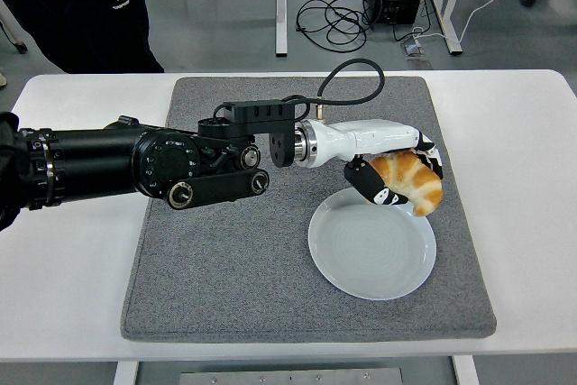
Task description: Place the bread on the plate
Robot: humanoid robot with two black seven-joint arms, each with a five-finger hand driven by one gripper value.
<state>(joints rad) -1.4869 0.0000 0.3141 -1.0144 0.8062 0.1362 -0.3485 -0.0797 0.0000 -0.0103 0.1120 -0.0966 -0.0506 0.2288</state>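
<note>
My left hand [397, 176] reaches in from the left on a long black arm and is shut on the bread [413, 181], a golden croissant with pale stripes. It holds the bread just above the far right rim of the pale blue plate [365, 250], which lies on the right front part of the grey mat [225, 259]. The bread hangs tilted, its lower tip pointing toward the plate's right edge. The right arm is out of view.
The grey mat covers the middle of the white table [72, 286]. A person in dark clothes [81, 6] stands beyond the table's far left corner. Cables [334, 20] and desk legs lie on the floor behind.
</note>
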